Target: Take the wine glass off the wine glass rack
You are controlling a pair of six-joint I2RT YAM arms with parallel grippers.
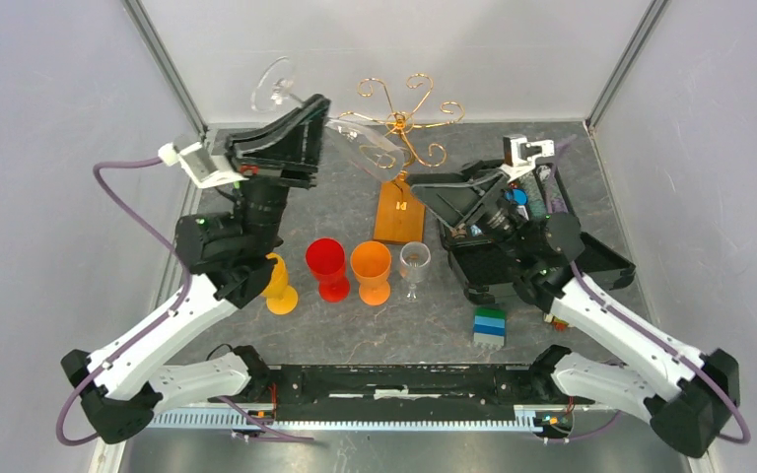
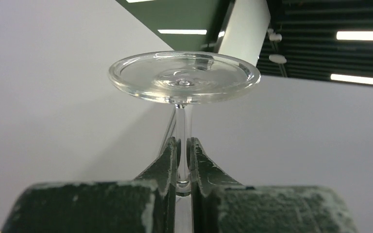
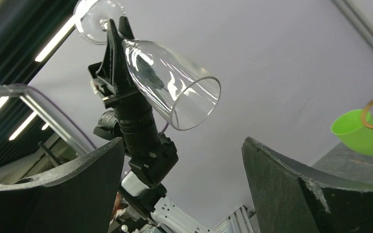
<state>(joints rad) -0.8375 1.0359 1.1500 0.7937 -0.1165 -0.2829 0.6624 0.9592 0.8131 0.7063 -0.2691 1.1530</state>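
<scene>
We grasp the wine glass (image 2: 183,77) by its stem (fragile, slippery) with left end effector (image 2: 183,145), probably clear of the rack (image 1: 397,209); right end effector (image 3: 182,170) released.

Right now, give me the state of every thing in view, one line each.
wine glass: tilted, held in the air by its stem.
left gripper: shut on the wine glass stem.
right gripper: open, empty.
wine glass rack: standing upright, not holding the wine glass.
red goblet: upright.
orange goblet: upright.
yellow goblet: upright.
small clear glass: upright.
</scene>
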